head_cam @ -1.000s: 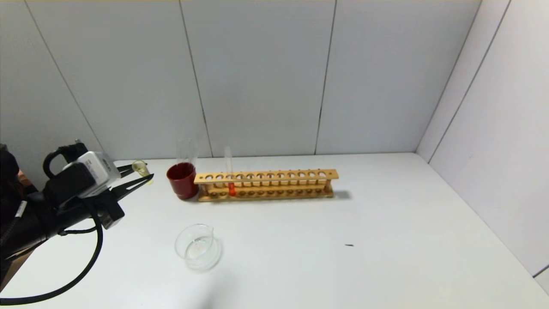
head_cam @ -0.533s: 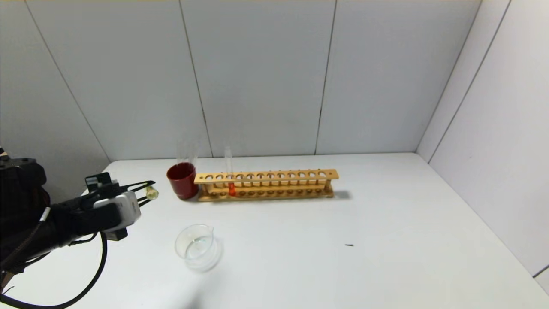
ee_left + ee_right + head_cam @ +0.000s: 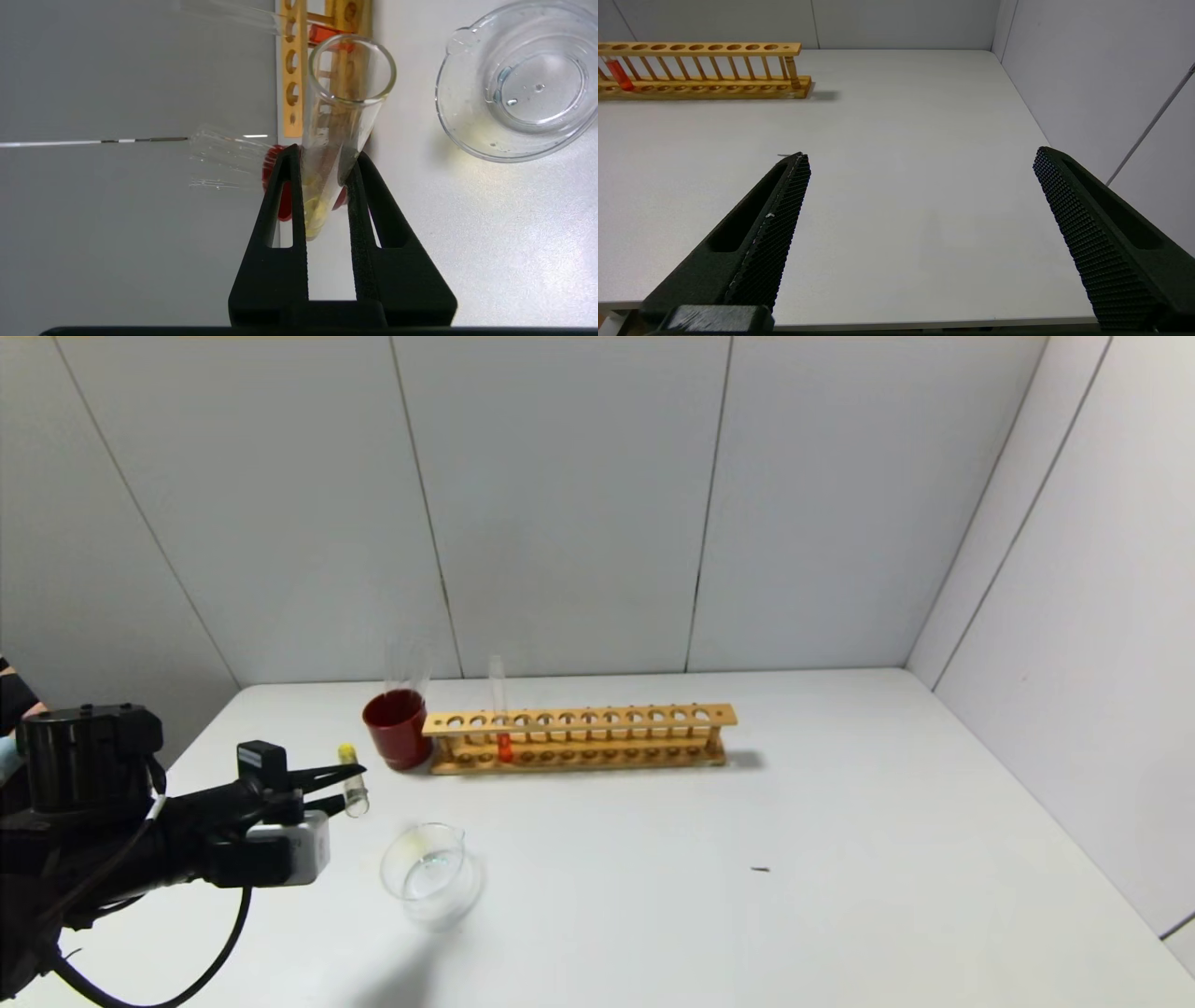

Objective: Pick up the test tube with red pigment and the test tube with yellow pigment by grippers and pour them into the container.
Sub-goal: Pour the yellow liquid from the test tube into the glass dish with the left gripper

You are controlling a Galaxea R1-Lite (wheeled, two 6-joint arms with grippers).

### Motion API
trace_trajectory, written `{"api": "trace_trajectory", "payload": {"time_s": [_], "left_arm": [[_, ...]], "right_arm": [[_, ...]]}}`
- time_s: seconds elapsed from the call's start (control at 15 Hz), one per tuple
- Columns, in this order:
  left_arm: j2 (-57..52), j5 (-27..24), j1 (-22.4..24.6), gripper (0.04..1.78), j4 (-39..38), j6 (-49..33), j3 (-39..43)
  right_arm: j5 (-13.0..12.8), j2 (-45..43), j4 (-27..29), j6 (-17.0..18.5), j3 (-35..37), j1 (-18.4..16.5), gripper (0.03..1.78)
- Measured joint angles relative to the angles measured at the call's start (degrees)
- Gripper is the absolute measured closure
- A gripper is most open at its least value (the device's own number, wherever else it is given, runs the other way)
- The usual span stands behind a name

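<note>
My left gripper (image 3: 338,782) is shut on the test tube with yellow pigment (image 3: 351,780). It holds the tube above the table, to the left of the glass container (image 3: 425,873). The tube is tilted, with its yellow end to the back and its open mouth to the front. In the left wrist view the gripper (image 3: 322,156) clamps the tube (image 3: 338,121), and the container (image 3: 516,84) lies beside it. The test tube with red pigment (image 3: 501,719) stands in the wooden rack (image 3: 579,739); it also shows in the right wrist view (image 3: 617,73). My right gripper (image 3: 920,161) is open and empty above the table's front edge.
A dark red cup (image 3: 397,728) holding clear tubes stands at the rack's left end. Grey walls close the table at the back and on the right. A small dark speck (image 3: 760,870) lies on the table's right half.
My left gripper has moved down and has turned. The yellow tube in it has turned so that its mouth points to the front.
</note>
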Motion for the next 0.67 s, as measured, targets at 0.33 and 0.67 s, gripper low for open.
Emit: {"api": "trace_trajectory", "payload": {"time_s": [0.33,0.67], "left_arm": [[3.79,-0.5,1.02,1.51,-0.09,6.94,-1.89],[7.61,-0.8,2.46,1.51,-0.09,13.25,-5.4]], "right_arm": [[0.02,0.0,0.0,0.0,0.0,0.0,0.06],[0.02,0.0,0.0,0.0,0.0,0.0,0.06]]}}
